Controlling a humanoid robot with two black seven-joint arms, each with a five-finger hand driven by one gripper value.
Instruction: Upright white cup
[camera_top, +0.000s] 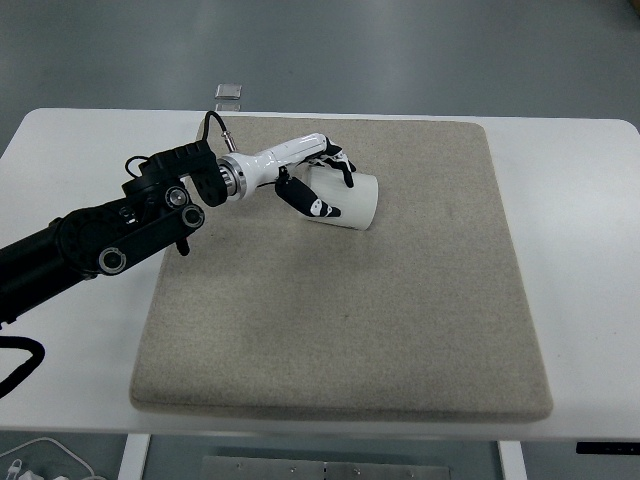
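On the beige mat (340, 320) of the tabletop (575, 230), left hand (318, 180) gripping the tilted white cup (350, 200), fingers wrapping around its side.

A white table (580, 210) with a beige mat (400, 320) stands on grey floor (400, 50).

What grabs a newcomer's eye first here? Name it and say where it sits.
The left hand, white with black fingers, is wrapped around a white cup on its black arm from the left edge. The cup lies tilted on its side at the far part of a beige mat. The mat covers most of the white table.
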